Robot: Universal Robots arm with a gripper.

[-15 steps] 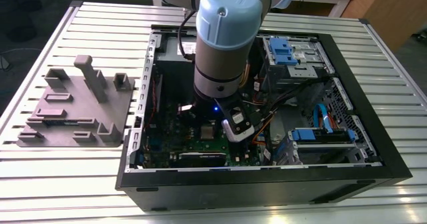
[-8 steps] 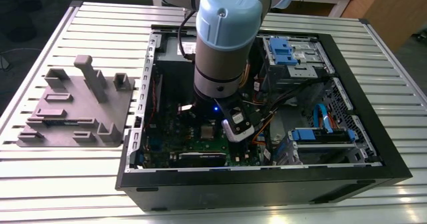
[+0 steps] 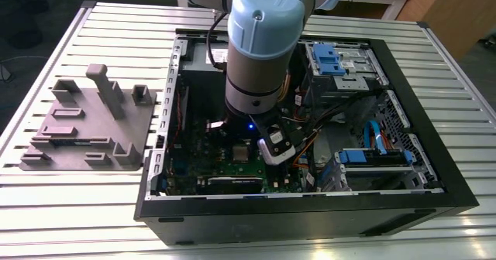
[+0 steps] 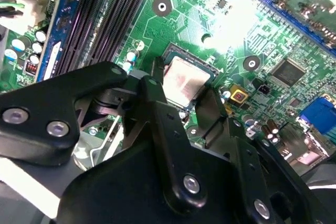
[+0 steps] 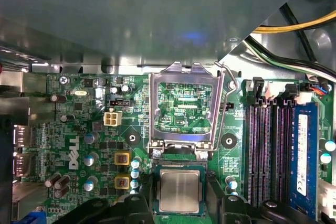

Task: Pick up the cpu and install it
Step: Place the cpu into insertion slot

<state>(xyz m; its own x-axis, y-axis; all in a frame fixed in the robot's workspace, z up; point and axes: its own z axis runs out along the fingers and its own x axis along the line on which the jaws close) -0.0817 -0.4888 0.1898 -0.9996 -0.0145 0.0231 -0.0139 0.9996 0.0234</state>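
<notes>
Cpu (image 5: 179,191) lies flat in its socket on the green mobo (image 5: 144,100), inside the open PC case (image 3: 310,213) at lower centre of the exterior view. The metal retention frame (image 5: 184,74) stands flipped up just beside it. Gripper (image 4: 184,95) straddles the cpu in both wrist views, v. close on either side; can't tell whether it's clamped on the chip or released.

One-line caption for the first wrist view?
Gripper straddles the cpu sitting in the motherboard socket, retention bracket swung open beside it.
</notes>
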